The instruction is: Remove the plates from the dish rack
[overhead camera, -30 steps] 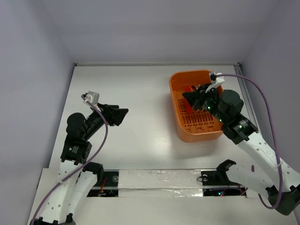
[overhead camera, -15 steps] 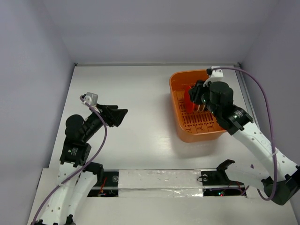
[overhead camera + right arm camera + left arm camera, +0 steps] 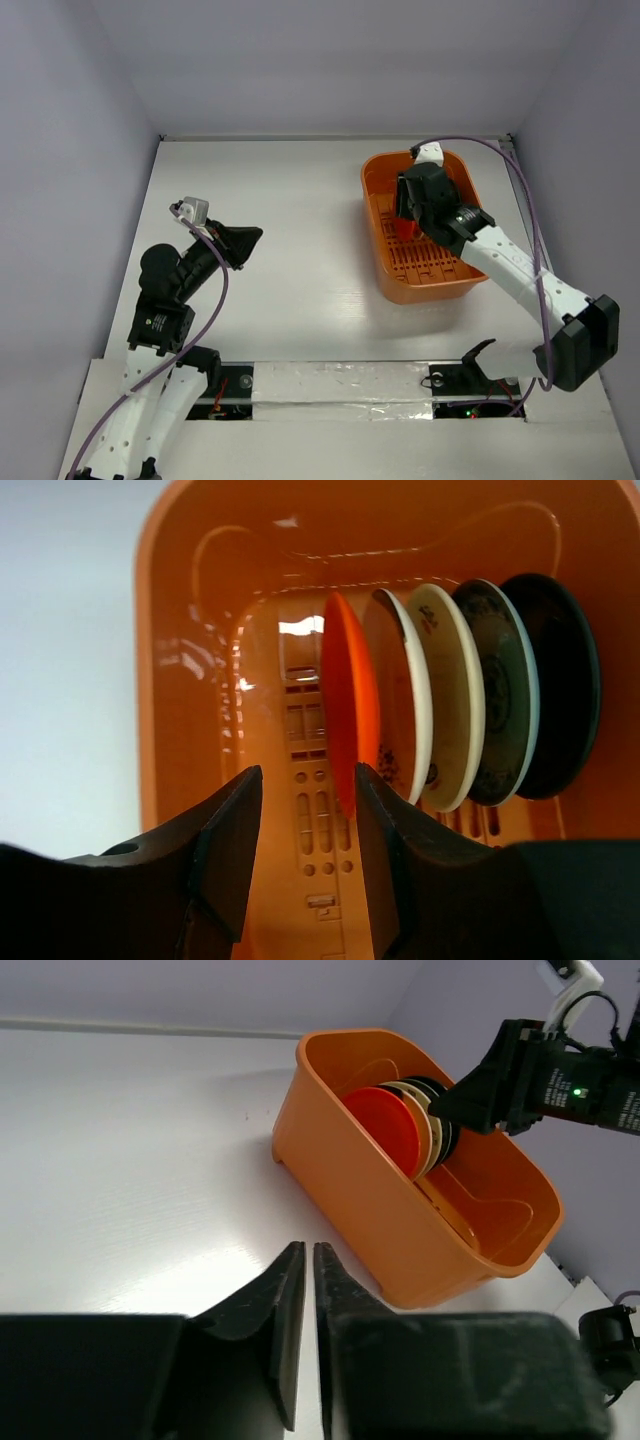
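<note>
Right, the white table (image 3: 290, 200) has the orange dish rack (image 3: 425, 290) sitting on its right side, and the plates are all still standing in it. Here's the small change: in the last second the right gripper has shifted a little to the left, staying over the rack's far half. The right gripper (image 3: 307, 775) now hangs inside the tub with its fingers spread, holding nothing. The orange plate (image 3: 345, 700) stands on edge just beyond them, heading a row that ends with the black plate (image 3: 565, 680). That looks to me like the first pick being lined up. Well apart, the left gripper (image 3: 307, 1255) has pinched its fingers together on nothing.
</note>
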You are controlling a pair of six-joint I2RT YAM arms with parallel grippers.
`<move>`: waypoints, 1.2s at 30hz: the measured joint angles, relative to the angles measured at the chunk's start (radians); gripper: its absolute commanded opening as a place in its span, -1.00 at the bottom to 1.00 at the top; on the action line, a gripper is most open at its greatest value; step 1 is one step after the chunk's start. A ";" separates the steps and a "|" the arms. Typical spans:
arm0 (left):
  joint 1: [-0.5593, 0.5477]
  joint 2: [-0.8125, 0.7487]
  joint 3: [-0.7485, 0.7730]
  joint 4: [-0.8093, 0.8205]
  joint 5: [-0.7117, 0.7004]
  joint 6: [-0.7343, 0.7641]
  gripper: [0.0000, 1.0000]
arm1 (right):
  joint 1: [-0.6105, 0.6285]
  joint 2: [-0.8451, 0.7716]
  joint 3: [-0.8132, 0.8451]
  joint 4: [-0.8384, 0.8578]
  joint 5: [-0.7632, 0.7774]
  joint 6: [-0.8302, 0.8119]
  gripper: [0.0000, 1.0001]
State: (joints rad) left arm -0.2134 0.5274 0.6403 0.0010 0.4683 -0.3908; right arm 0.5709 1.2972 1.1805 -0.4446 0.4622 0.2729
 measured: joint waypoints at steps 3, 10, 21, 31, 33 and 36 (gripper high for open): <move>0.000 0.000 0.000 0.000 -0.005 0.002 -0.51 | 0.000 0.056 0.023 -0.012 0.045 -0.008 -0.08; 0.000 0.000 0.000 -0.009 -0.017 0.001 -0.24 | 0.000 0.164 0.079 -0.020 0.101 -0.016 -0.13; 0.000 0.000 0.000 -0.010 -0.023 0.000 -0.18 | -0.009 0.231 0.081 -0.020 0.171 -0.016 -0.24; 0.000 0.000 0.000 -0.010 -0.025 0.000 -0.16 | -0.025 0.273 0.082 -0.019 0.220 -0.030 -0.56; 0.000 -0.001 0.000 -0.010 -0.025 0.000 -0.16 | -0.027 0.283 0.084 -0.019 0.234 -0.040 -0.75; 0.000 -0.001 0.000 -0.010 -0.025 0.000 -0.15 | -0.028 0.290 0.085 -0.020 0.265 -0.068 -0.91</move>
State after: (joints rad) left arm -0.2134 0.5266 0.6403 -0.0093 0.4431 -0.3904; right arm 0.5426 1.5867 1.2655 -0.4648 0.7269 0.2047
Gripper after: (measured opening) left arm 0.422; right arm 0.112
